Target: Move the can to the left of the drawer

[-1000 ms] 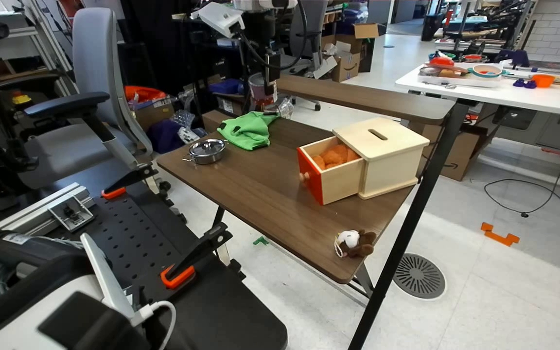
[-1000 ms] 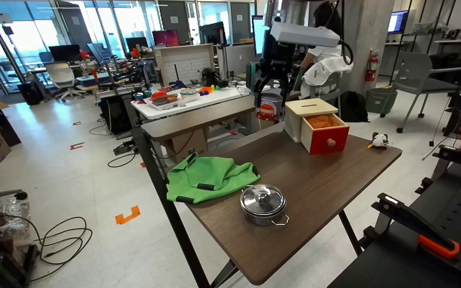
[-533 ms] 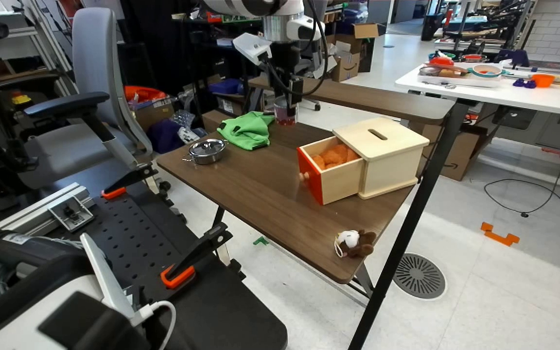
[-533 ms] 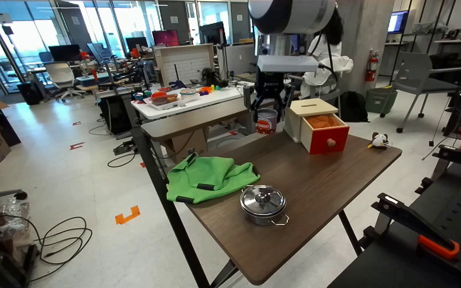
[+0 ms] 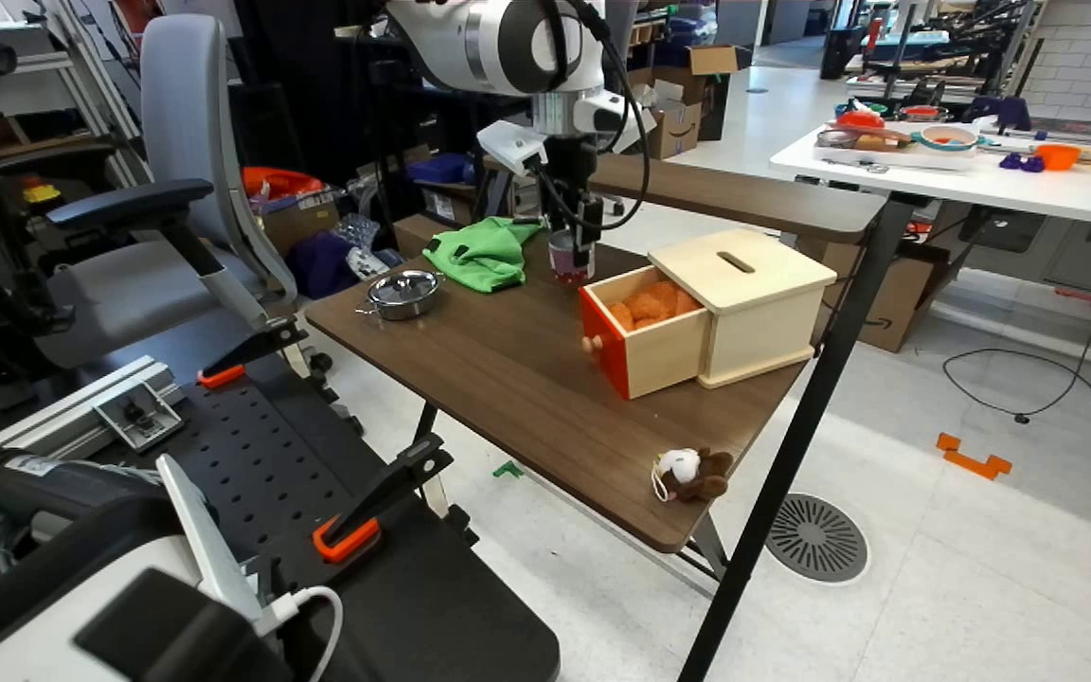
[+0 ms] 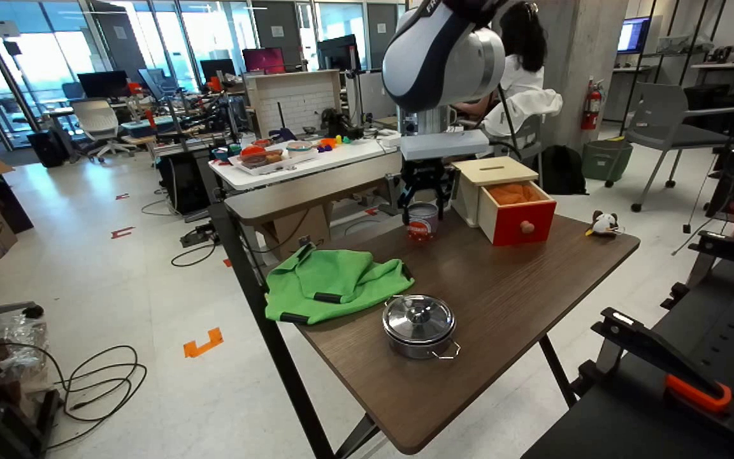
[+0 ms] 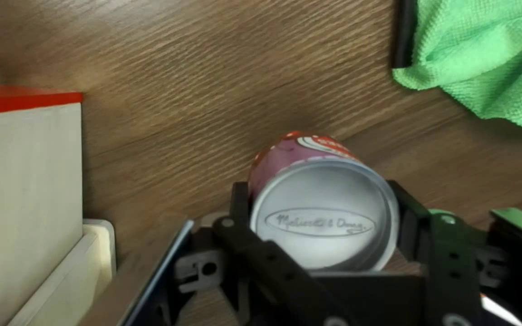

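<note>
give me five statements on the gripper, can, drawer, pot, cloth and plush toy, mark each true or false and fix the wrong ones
1. The gripper holds the can. True.
2. The drawer is fully shut. False: the drawer is partly pulled out, and orange material shows inside it.
3. The lid is on the metal pot. True.
4. The green cloth covers the metal pot. False: the green cloth lies beside it.
5. In both exterior views, the drawer appears between the can and the plush toy. True.
</note>
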